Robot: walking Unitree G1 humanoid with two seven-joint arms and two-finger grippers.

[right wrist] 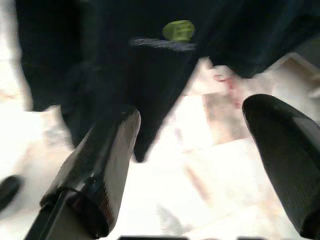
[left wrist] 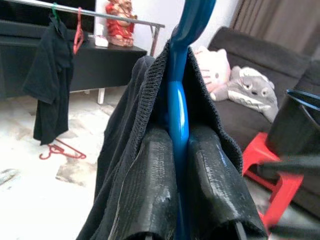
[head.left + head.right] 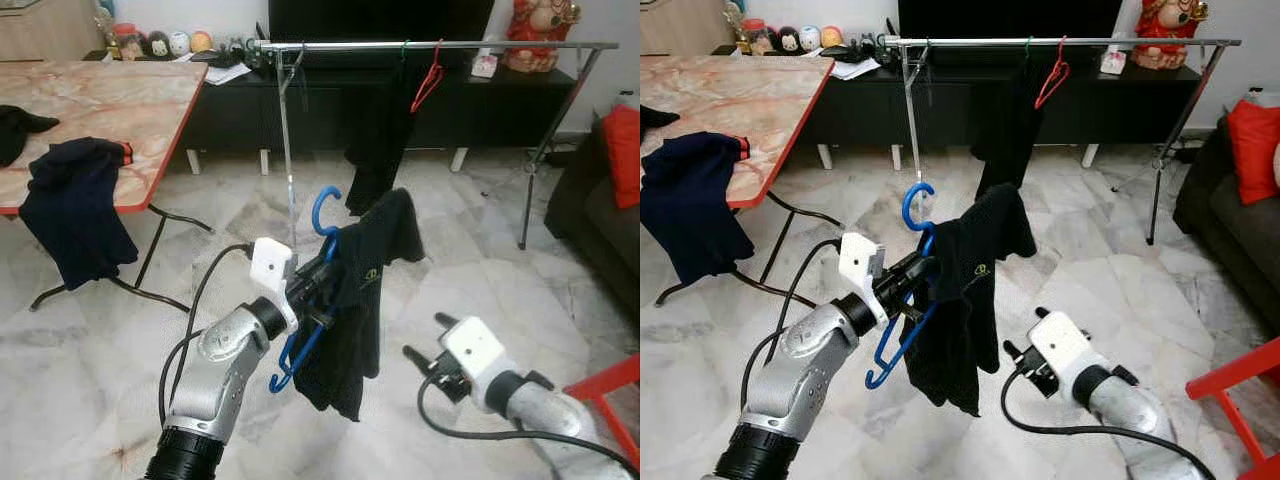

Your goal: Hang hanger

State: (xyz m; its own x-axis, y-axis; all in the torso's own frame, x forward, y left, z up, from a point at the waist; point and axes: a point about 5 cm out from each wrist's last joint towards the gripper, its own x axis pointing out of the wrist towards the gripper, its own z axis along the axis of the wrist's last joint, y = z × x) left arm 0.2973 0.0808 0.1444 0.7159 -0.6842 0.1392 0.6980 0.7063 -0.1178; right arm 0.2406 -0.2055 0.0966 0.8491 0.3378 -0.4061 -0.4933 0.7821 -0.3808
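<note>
The blue hanger is held up in mid-air above the marble floor, a black shirt draped over it, its hook pointing up and its lower bar tilting down toward the robot. The left gripper is clamped on the hanger's neck; in the left wrist view its two black fingers press on either side of the blue bar, with the shirt's collar folded round them. The right gripper hangs lower and just beside the shirt's hem, its fingers spread apart with nothing between them; the right wrist view, blurred, looks at the dark cloth and a small green logo. Beyond the hanger stands a metal rack, well apart from it, its rail running across in front of a black cabinet. On the rail hang a red hanger and a dark garment. At the robot's left is a marble-topped table with a navy garment draped over its near edge. At the right are a dark sofa with a red cushion, and a red stool at the near right.
</note>
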